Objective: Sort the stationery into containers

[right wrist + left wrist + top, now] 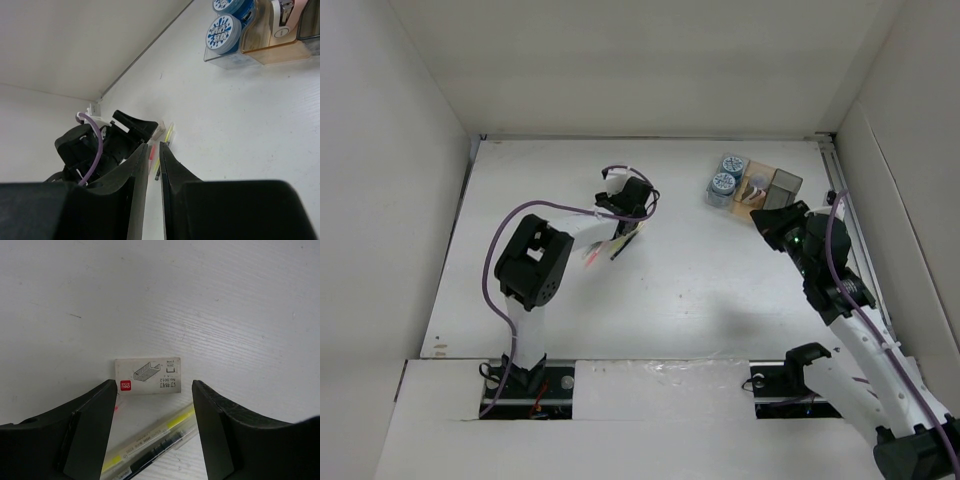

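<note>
the left pincer (154, 386) hangs spread wide over the surface (225, 300), with the small pinkish-white block (148, 375) lying flat between its tips and a yellow pen (155, 437) just beside it. the step in hand looks like picking up the block. the next move calls for lowering, squeezing, then carrying it to the containers (785, 185). the right pincer (154, 146) is pressed together, pinching nothing.

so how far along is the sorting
Partly done. Both blue cylinders sit in the clear box, and the tan box holds something pale. Nothing is in hand: the left gripper hangs open over the white block and pens, which lie loose on the table and are left to sort. The right gripper is shut, empty, near the containers.
</note>
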You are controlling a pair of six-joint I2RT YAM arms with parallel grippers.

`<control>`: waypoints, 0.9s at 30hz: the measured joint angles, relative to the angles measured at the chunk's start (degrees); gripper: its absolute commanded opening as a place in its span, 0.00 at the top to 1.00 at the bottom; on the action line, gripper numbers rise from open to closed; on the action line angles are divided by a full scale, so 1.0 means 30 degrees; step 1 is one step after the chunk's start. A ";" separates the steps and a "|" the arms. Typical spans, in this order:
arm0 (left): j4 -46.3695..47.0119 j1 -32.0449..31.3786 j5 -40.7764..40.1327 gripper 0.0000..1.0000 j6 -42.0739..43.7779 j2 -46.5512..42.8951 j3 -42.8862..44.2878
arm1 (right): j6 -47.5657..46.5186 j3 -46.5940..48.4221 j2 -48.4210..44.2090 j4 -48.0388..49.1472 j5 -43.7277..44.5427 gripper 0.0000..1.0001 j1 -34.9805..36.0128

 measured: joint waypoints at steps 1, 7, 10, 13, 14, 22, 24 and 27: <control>-0.0022 0.0000 -0.0073 0.42 -0.0015 0.0146 0.0117 | 0.0000 0.0000 0.0022 0.0007 -0.0007 0.79 0.0000; -0.0219 0.0007 -0.0423 0.42 -0.0051 0.0510 0.0350 | 0.0000 0.0000 0.0044 0.0066 -0.0058 0.79 0.0007; -0.0313 0.0095 -0.0510 0.42 -0.0073 0.0627 0.0495 | -0.0007 0.0000 0.0073 0.0109 -0.0131 0.79 0.0007; -0.0306 0.0211 -0.0510 0.42 -0.0073 0.0729 0.0568 | 0.0000 0.0000 0.0102 0.0226 -0.0146 0.79 0.0007; -0.0350 0.0262 -0.0503 0.42 -0.0073 0.0794 0.0641 | -0.0007 0.0000 0.0102 0.0277 -0.0146 0.79 0.0000; -0.0335 0.0503 -0.0270 0.43 -0.0138 0.1741 0.1115 | -0.0007 0.0000 0.0197 0.0335 -0.0168 0.78 0.0007; -0.0313 0.0503 -0.0291 0.45 -0.0058 0.1836 0.1151 | -0.0007 0.0000 0.0219 0.0342 -0.0175 0.78 0.0007; -0.0321 0.0503 -0.0270 0.56 0.0015 0.1836 0.1151 | -0.0007 0.0000 0.0321 0.0342 -0.0182 0.78 0.0000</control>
